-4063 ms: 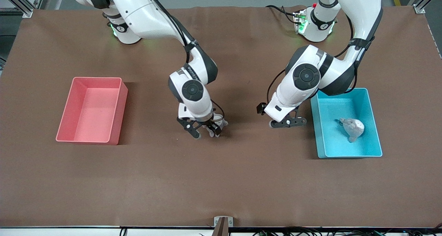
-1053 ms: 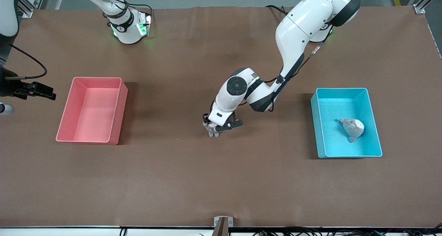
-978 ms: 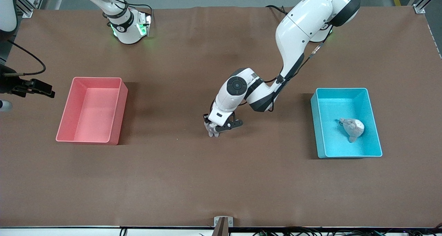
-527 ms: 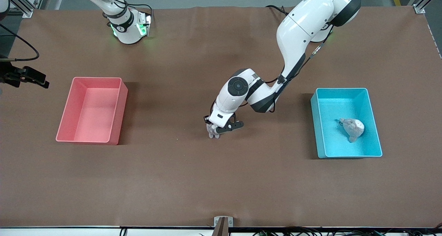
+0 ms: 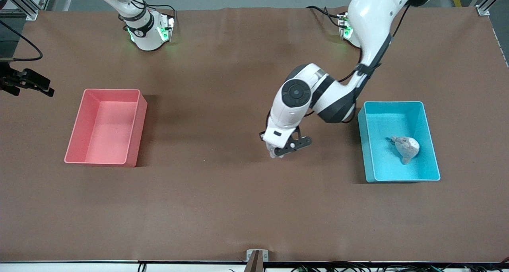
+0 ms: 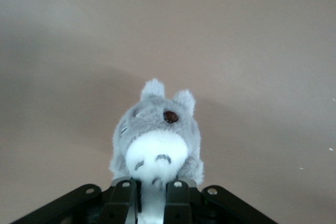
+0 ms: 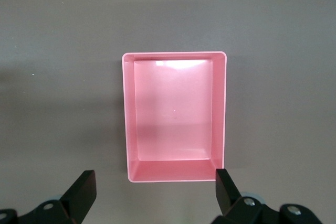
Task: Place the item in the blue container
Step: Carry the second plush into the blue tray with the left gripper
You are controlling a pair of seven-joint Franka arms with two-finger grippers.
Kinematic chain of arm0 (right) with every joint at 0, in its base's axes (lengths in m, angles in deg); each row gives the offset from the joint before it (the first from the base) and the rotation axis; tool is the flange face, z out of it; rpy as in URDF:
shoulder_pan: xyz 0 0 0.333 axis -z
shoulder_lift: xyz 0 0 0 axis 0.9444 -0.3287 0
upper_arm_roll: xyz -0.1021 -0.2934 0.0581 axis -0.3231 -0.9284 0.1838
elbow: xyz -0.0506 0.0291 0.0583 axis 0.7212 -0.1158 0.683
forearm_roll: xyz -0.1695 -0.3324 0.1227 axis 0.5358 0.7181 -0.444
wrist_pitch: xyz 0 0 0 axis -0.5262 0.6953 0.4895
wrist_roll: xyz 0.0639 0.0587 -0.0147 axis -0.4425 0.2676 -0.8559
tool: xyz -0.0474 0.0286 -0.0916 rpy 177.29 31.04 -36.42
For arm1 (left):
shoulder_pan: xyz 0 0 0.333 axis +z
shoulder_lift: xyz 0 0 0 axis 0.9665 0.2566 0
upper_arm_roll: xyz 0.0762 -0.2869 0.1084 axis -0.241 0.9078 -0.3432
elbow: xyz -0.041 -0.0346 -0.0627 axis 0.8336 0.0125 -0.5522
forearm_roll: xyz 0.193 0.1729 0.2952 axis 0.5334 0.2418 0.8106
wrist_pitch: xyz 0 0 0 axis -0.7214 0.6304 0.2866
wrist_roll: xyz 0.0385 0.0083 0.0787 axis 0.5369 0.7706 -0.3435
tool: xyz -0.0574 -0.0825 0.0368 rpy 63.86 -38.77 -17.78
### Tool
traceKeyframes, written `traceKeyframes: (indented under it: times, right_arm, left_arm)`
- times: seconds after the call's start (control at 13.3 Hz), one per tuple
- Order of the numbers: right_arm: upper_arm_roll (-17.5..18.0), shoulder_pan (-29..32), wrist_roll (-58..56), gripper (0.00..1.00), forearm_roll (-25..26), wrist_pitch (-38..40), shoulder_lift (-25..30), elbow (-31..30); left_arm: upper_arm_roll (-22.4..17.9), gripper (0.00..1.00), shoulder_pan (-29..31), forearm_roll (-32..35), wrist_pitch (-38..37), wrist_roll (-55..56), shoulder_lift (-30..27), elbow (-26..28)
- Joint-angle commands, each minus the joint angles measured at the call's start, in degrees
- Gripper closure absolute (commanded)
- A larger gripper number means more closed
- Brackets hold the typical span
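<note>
- Grey-and-white plush toy point(image 6: 156, 140), a small soft creature with two ears and a dark eye, sits pinched at its base in the left gripper point(image 5: 283, 150), whose fingers have closed tight on it within the last second.
- We see that it has left the spot in the middle of the table where it stood half a second ago; it now hangs over bare brown table surface point(image 5: 222, 208), carried part of the way toward the left arm's end.
- We judge the pick as done and the carry as under way, since the toy is off the cloth and travelling with the arm.
- Our target, the bright cyan-blue rectangular plastic bin point(image 5: 432, 152), stands toward the left arm's end of the table, well apart from the gripper.
- A pale plush figure point(image 5: 405, 148) already lies inside that bin, so we would aim the drop at the free floor beside it.
- We note the right gripper point(image 7: 152, 192) waits with its fingers spread wide and holding nothing, up above the pink rectangular plastic bin point(image 5: 135, 133) at the right arm's end.
- What remains, in our view, is to bring the toy over the blue rim and let go.
</note>
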Motion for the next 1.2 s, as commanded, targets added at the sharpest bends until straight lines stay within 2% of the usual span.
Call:
traceKeyframes:
  times: [0.0, 0.3, 0.45, 0.6, 0.75, 1.13]
  right_arm:
    - [0.52, 0.43, -0.29, 0.0, 0.37, -1.11, 2.2, -2.54]
    - [0.7, 0.17, -0.46, 0.0, 0.37, -0.76, 4.3, -2.45]
    - [0.61, 0.26, -0.55, 0.0, 0.37, -0.84, 4.22, -2.54]
    - [0.61, 0.26, -0.55, 0.0, 0.37, -1.11, 3.95, -2.63]
    - [0.61, 0.26, -0.55, 0.0, 0.37, -1.37, 3.87, -3.32]
    - [0.61, 0.26, -0.55, 0.0, 0.11, -1.2, 3.95, -3.68]
  left_arm:
    - [0.16, 0.85, 7.1, 1.1, -0.25, -6.99, -11.62, 12.43]
    - [0.42, 0.85, 19.57, 1.1, -0.25, -26.74, -23.5, 25.62]
    - [0.42, 0.85, 25.72, 1.1, -0.17, -36.34, -25.28, 28.1]
    - [0.42, 0.85, 30.74, 1.1, 0.45, -44.43, -24.67, 28.46]
    - [0.34, 0.85, 33.92, 1.1, 1.67, -47.97, -22.74, 28.63]
    - [0.25, 0.84, 35.95, 1.71, 7.21, -48.69, -16.06, 30.3]
